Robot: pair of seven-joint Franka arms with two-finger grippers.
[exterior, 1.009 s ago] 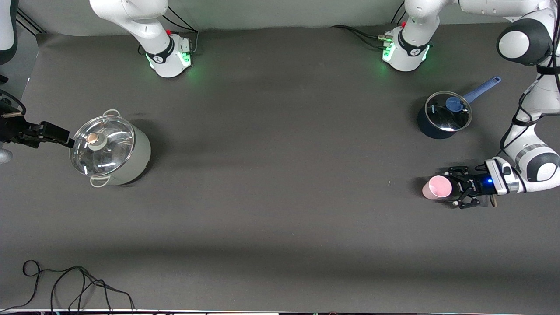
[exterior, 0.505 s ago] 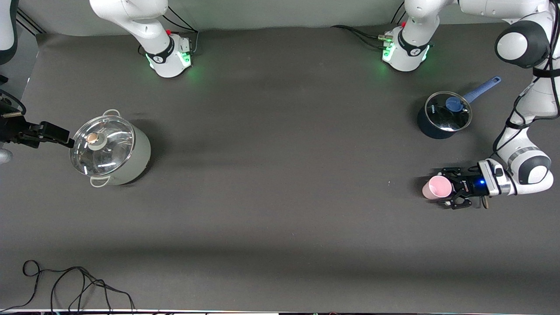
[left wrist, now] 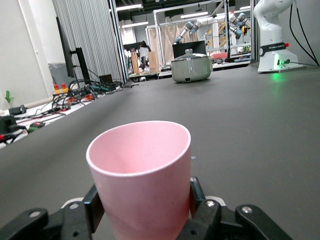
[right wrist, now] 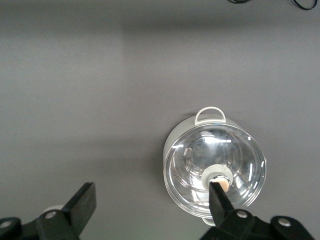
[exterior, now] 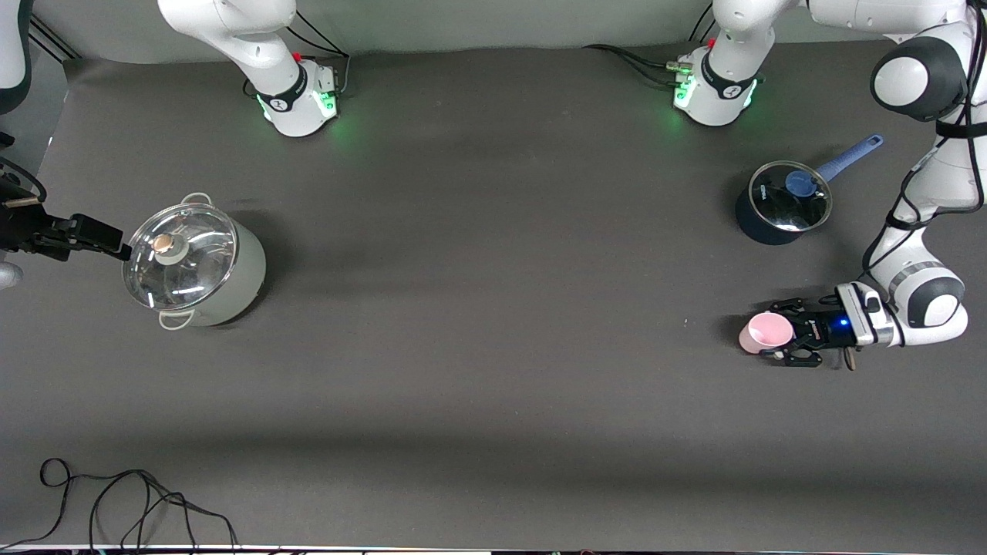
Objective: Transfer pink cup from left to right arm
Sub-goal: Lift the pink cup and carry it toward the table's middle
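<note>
The pink cup (exterior: pixel 763 332) stands mouth up near the left arm's end of the table, nearer to the front camera than the saucepan. My left gripper (exterior: pixel 777 333) comes in low from the side and is shut on it. In the left wrist view the pink cup (left wrist: pixel 142 175) fills the space between both black fingers (left wrist: pixel 95 207), which press on its lower wall. My right gripper (exterior: pixel 104 240) waits open in the air at the right arm's end, beside the big lidded pot. In the right wrist view that gripper (right wrist: pixel 150 205) has bare table and part of the pot's glass lid between its fingers.
A dark saucepan (exterior: pixel 780 202) with a glass lid and blue handle sits farther from the front camera than the cup. A pale pot with a glass lid (exterior: pixel 194 264) stands toward the right arm's end. A loose black cable (exterior: pixel 131 501) lies near the front edge.
The left gripper slid forward around the cup and its fingers closed on the cup's wall; the cup shifted slightly toward the table's middle. The right arm has not moved.
</note>
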